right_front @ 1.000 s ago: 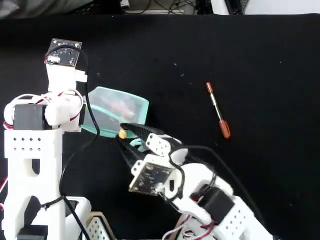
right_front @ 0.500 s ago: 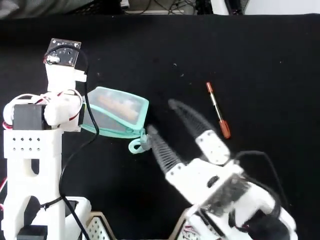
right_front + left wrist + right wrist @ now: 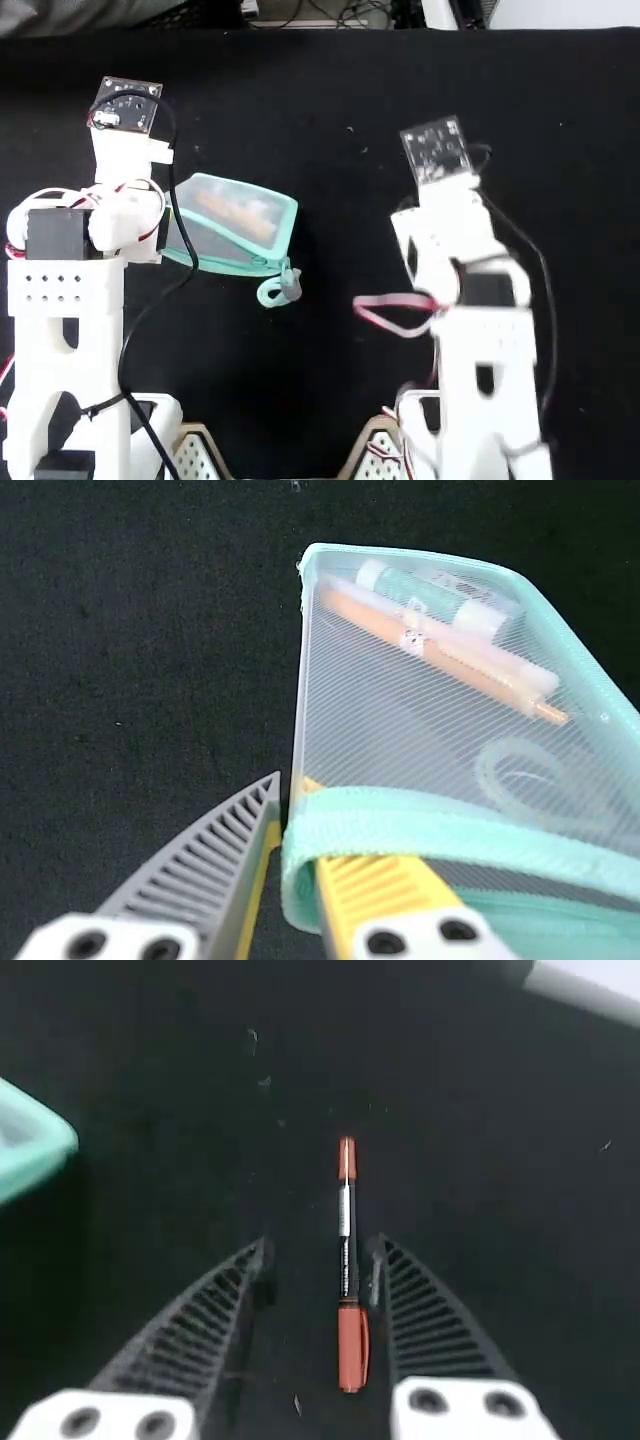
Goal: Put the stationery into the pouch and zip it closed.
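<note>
So the pouch (image 3: 236,226) is held up above the black table (image 3: 330,90) over on the left side. It's a see-through one with mint green trim. The left arm (image 3: 95,260) is parked right at its end. The left fingers (image 3: 215,860) are clamped on the pouch's edge, grey one outside and yellow one tucked inside behind the green band.

Through the mesh you can see an orange pencil (image 3: 440,655) and a green and white tube (image 3: 435,590), side by side along the far edge. There's also a clear loop of something below them, can't tell what. The zip pull (image 3: 289,283) and a little green loop hang off the corner nearest the middle of the table. Can't tell from here whether the zip is open or done up.

The one bit of stationery not in the pouch is the red pen (image 3: 346,1260), well apart from it on the bare table. The right fingers (image 3: 200,1340) are spread apart either side of the pen, with it lying lengthwise in the gap. I can't tell whether they touch it.

From above, the right arm (image 3: 460,260) sits right over that spot and blocks the pen. Some cables (image 3: 330,12) run along the far edge of the table.
</note>
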You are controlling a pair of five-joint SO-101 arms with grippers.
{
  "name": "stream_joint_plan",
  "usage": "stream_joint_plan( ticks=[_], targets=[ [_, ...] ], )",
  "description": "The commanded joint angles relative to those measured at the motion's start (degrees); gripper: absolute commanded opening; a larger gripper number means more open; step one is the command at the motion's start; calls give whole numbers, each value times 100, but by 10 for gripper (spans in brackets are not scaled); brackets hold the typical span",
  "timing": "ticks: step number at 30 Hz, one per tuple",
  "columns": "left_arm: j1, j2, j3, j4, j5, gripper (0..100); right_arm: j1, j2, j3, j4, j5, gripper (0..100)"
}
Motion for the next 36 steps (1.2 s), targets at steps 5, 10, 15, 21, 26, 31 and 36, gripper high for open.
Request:
stream_joint_plan(
  ticks=[5, 10, 15, 21, 26, 31, 36],
  targets=[
    [-75, -35, -40, -35, -35, 30, 185, 3811, -2765, 343, -35, 150],
    [-75, -62, -40, -35, -35, 30, 378, 5938, -4892, 730, 18, 150],
    [-75, -62, -40, -35, -44, 30, 387, 7705, -6993, 1776, 360, 150],
    [-75, -62, -40, -35, -44, 30, 387, 9314, -9437, 2804, 369, 149],
    [-84, -79, -40, -35, -44, 30, 343, 10519, -11029, 3596, 738, 145],
    [-84, -79, -40, -26, -44, 30, 378, 11468, -12532, 4229, 1046, 10],
    [-84, -79, -48, -26, -44, 30, 369, 12092, -14378, 5073, 1037, 12]
  ],
)
